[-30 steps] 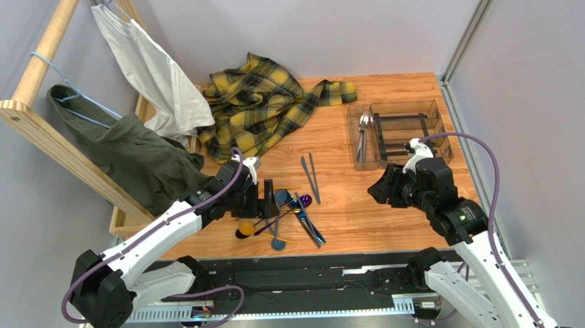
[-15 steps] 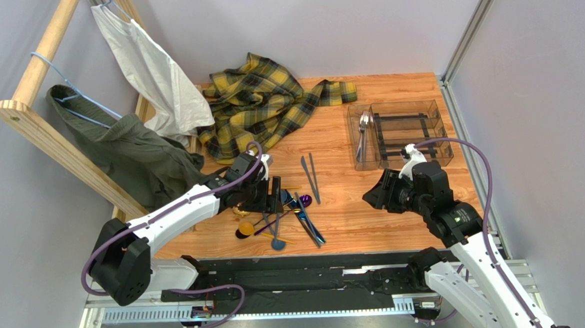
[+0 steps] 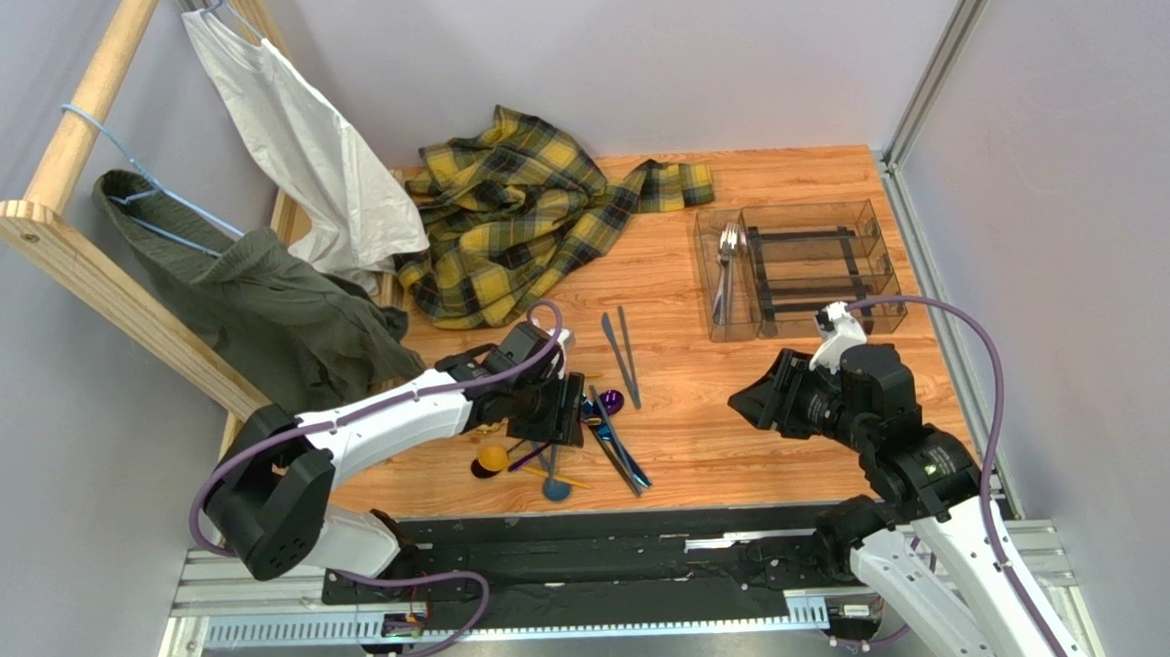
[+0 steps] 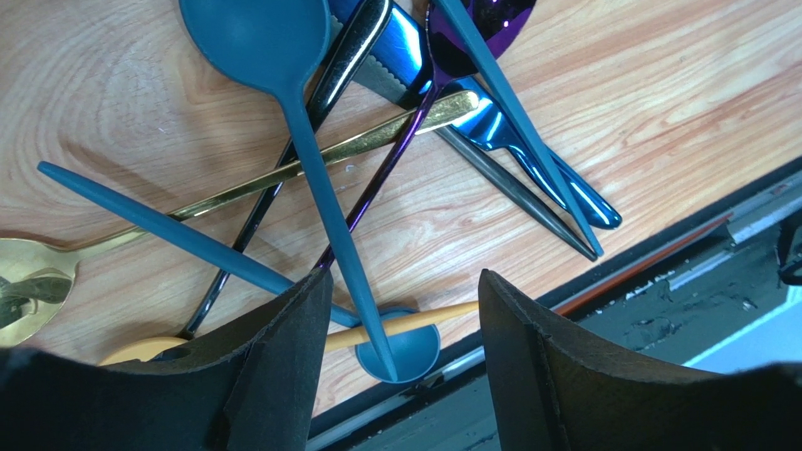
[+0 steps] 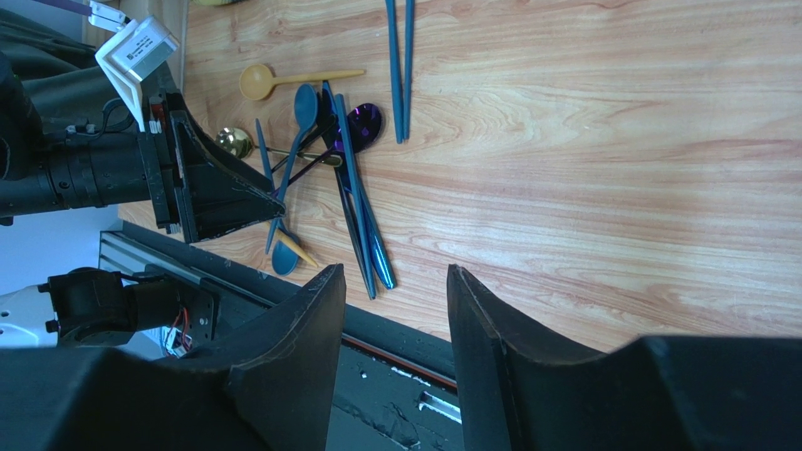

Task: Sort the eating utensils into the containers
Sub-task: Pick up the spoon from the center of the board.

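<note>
Several eating utensils lie crossed in a pile [image 3: 582, 434] near the table's front edge. My left gripper [image 4: 403, 282] stands open low over the pile. The handle of a teal spoon [image 4: 311, 160] runs between its fingers and touches neither. Around it lie a gold spoon [image 4: 282, 174], a purple spoon [image 4: 471, 28], an iridescent blue knife [image 4: 527, 155] and a second teal spoon bowl [image 4: 419, 355]. Two teal sticks [image 3: 621, 357] lie apart from the pile. The clear tray of containers [image 3: 889, 260] holds a silver fork [image 3: 727, 269]. My right gripper [image 5: 395, 272] hangs open and empty, to the right of the pile.
A yellow plaid shirt [image 3: 517, 212] lies at the back of the table. A green garment [image 3: 267, 308] and a white cloth [image 3: 304, 148] hang on the wooden rack [image 3: 83, 250] at left. A black rail [image 3: 602, 531] runs along the front edge.
My left gripper has slid right over the pile and its jaws have narrowed. The right gripper has drifted slightly towards the table's front edge.
</note>
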Action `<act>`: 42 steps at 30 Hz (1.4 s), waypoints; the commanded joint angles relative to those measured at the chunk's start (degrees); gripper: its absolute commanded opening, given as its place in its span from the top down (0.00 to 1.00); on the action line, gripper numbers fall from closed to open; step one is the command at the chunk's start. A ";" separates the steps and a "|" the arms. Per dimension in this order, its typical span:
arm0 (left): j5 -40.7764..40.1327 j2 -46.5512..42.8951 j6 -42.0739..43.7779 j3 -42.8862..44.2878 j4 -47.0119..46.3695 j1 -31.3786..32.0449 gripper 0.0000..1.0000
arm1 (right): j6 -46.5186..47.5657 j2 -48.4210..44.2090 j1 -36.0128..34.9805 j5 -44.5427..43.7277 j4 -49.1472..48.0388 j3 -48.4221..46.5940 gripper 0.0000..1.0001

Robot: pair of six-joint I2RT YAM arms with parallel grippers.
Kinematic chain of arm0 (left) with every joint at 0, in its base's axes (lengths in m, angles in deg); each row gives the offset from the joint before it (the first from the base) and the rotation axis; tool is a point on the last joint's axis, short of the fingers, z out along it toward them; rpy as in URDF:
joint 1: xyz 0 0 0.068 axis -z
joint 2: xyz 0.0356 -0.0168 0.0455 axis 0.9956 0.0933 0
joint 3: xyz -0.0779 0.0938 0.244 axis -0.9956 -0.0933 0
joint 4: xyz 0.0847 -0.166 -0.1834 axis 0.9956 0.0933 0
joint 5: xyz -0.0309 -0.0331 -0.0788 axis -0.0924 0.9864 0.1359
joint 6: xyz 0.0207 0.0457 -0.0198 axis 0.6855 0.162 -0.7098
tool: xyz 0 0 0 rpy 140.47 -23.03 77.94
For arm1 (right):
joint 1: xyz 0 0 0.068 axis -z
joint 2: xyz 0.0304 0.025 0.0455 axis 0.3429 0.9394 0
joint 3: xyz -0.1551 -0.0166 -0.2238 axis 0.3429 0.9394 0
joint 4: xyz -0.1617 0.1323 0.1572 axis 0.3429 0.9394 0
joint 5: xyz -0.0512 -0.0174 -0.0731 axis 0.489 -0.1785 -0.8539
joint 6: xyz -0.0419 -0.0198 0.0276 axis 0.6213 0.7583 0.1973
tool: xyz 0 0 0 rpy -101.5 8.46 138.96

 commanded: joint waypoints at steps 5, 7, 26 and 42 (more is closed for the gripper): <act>-4.87 0.39 -1.18 0.36 0.65 1.19 0.33 | -1.33 -2.02 -0.23 0.39 -0.29 0.45 0.53; -5.39 0.92 -1.01 0.45 0.83 1.54 0.37 | -1.24 -2.19 -0.23 0.03 -0.29 0.63 0.53; -10.76 3.91 -1.18 2.38 3.38 4.18 0.65 | -1.77 -2.28 -0.23 -0.14 -0.46 1.51 0.53; -14.18 5.49 -0.65 5.28 5.93 4.80 1.00 | -3.44 -2.72 -0.23 2.31 -1.07 1.51 0.53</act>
